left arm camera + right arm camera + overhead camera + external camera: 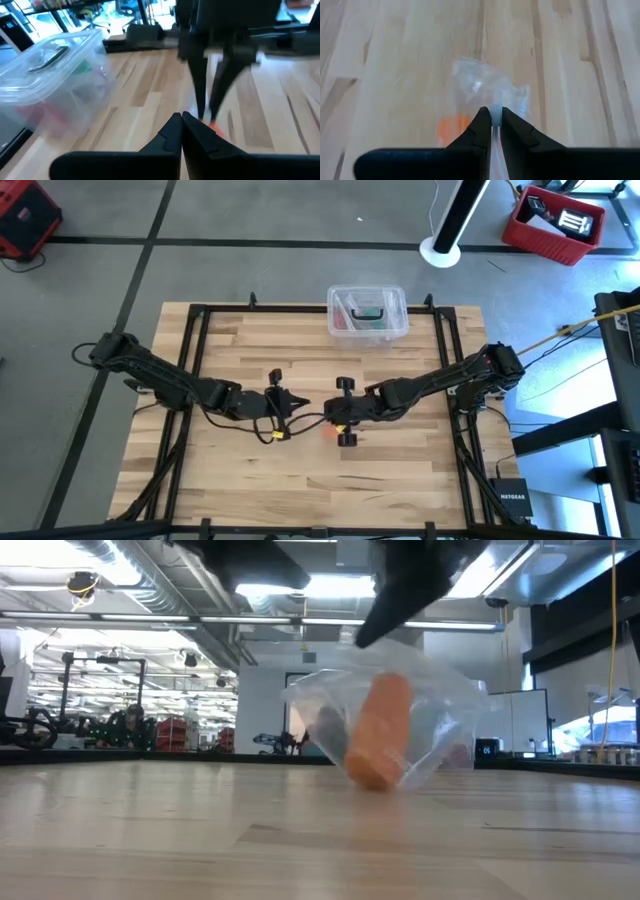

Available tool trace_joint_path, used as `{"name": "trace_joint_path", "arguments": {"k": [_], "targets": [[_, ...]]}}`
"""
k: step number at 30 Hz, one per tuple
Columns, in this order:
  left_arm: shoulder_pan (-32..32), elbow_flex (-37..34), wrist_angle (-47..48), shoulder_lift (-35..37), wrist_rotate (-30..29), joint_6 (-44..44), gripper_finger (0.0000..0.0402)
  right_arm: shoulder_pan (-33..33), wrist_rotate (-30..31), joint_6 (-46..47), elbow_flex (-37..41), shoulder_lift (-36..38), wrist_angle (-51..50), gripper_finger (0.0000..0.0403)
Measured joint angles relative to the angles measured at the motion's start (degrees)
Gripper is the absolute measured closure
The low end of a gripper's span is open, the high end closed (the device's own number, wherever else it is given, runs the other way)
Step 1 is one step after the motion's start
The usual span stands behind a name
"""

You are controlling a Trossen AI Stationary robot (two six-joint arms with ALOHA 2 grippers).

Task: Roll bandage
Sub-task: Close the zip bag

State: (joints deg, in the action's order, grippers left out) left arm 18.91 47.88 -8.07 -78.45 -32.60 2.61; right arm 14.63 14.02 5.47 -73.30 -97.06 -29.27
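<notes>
Low view: rolled orange bandage [380, 730], soft cylinder, is seen inside a crinkly clear plastic bag [420, 720] hung over the smooth wood table [150, 830]. Bag edge is pinched by the right gripper [492, 116]. Left gripper [181, 119] is clenched empty just beside it. Clear plastic box [367, 313] sits well behind.

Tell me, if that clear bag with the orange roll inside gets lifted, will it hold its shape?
Probably not. The clear bag looks thin and crinkled, so it should sag. The orange roll inside stands tilted and loose, so it will likely slide to the lowest corner. The right gripper pinches only a film edge, which may slip.
</notes>
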Motion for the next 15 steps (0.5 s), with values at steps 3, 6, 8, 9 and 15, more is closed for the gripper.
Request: {"name": "trace_joint_path", "arguments": {"k": [3, 6, 8, 9, 15], "targets": [[0.5, -0.1, 2.8, 2.5, -0.4, 0.0, 0.0401, 0.0, 2.1, 0.1, -0.2, 1.5, -3.7, 0.037], [0.6, -0.1, 2.2, 4.1, -0.6, 0.1, 0.0401, 0.0, 2.9, 0.1, -0.2, 1.7, -3.8, 0.037], [0.5, -0.1, 2.5, 4.0, -0.5, 0.9, 0.0401, 0.0, 2.9, 0.1, -0.2, 1.7, -2.1, 0.037], [0.4, -0.2, 2.6, 3.6, -0.5, 1.7, 0.0399, 0.0, 2.9, 0.1, -0.2, 1.8, -1.0, 0.037], [0.1, -1.5, 2.7, 0.3, 1.1, 8.6, 0.0367, 0.0, 2.8, 0.0, -0.2, 1.8, 5.0, 0.037]]}}
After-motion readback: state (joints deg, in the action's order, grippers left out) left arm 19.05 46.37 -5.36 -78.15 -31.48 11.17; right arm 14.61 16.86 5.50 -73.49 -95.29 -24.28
